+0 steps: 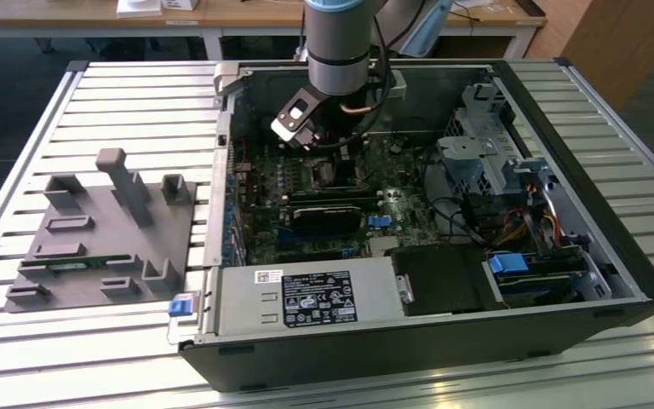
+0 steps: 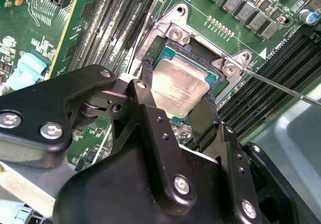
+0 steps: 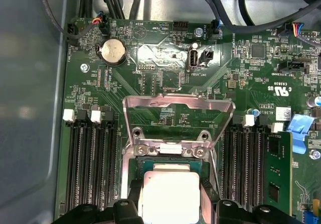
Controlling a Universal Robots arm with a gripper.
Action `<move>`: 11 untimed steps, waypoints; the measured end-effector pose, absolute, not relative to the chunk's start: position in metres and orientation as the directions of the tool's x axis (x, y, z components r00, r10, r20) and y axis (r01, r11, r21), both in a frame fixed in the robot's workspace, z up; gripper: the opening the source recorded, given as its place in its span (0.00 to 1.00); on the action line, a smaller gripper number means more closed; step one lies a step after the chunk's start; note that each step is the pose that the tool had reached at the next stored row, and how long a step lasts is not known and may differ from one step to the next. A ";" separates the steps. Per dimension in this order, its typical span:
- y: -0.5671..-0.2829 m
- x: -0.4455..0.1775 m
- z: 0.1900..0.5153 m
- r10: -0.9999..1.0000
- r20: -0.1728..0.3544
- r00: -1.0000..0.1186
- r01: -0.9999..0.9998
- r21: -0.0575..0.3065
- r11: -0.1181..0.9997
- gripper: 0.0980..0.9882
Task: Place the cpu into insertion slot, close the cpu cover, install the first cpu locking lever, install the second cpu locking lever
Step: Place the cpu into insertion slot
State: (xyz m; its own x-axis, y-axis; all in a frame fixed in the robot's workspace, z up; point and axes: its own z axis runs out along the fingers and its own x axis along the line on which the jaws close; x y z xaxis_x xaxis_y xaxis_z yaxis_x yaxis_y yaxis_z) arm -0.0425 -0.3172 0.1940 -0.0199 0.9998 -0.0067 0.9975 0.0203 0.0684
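While positioned inside the open black computer case [image 1: 636, 256], grips with the black two-fingered gripper [image 2: 178, 89] narrowed onto the small flat square silvery-grey cpu [image 2: 176, 83], fingers [image 2: 144, 91] touching opposite edges. Holds the cpu over the square black insertion slot [image 2: 168, 54] on the green motherboard [image 3: 150, 78]; seated or just above, cannot tell. Thin dark-silver square-windowed cpu cover [image 3: 178, 102] upright and open just beyond the slot. Thin steel locking lever [image 2: 281, 87] unlatched, slanting beside the socket.

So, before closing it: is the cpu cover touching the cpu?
Apart. In the first wrist view the cpu cover stands swung open, its frame clear of the uncovered cpu.
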 end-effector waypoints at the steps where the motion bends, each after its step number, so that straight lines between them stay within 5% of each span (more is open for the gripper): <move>1: -0.317 -0.043 0.194 1.000 -0.007 -0.020 0.997 0.068 0.020 0.49; 11: -0.317 -0.042 0.194 1.000 -0.007 -0.020 0.997 0.068 0.020 0.51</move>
